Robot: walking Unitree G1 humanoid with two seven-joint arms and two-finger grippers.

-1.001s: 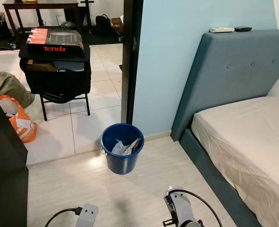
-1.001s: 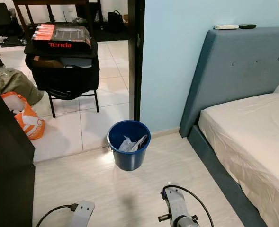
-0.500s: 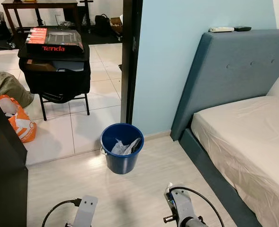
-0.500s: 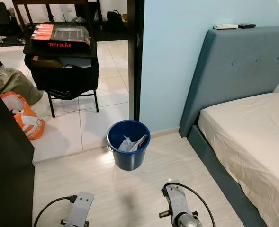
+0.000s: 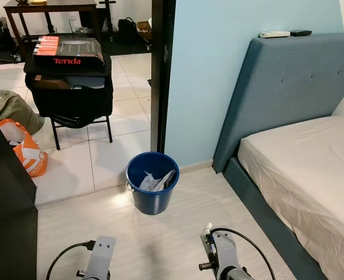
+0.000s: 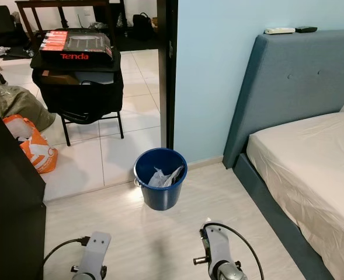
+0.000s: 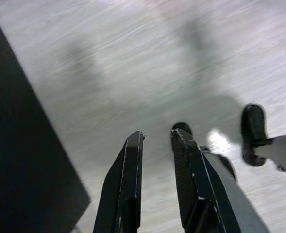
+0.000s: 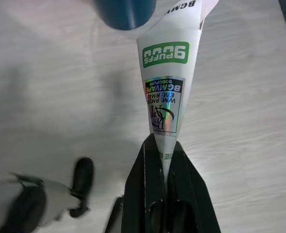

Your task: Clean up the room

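Bedroom floor beside a doorway, seen from the robot's head and both wrists. The right gripper [image 8: 162, 150] has its jaws pressed together on the narrow end of a small white carton [image 8: 166, 77], which juts straight out ahead of the fingertips; the carton carries a green label and a holographic sticker. Beyond the carton's far end stands the blue bin [image 5: 152, 182], on the pale plank floor [image 5: 160, 245] by the light blue wall [image 5: 207, 76], with crumpled white waste [image 5: 154, 182] already inside it. The left gripper [image 7: 155, 141] points down at bare floor, its jaws a narrow gap apart and holding nothing.

The carton looks like thin printed card: light, probably hollow, and easily crushed. Where it is pinched it appears flattened to a wedge, so the grip is on a collapsed end and the load hangs forward of the jaws; a firmer hold would likely be across the wider printed body. Its glossy face may slide under a loose pinch.

To the right of the jaws lie the bed [image 5: 300, 169] and its grey-blue headboard [image 5: 288, 87]. Past the doorway stand a black chair [image 5: 69, 93] bearing a boxed router [image 5: 66, 50], and an orange bag [image 5: 23, 149].
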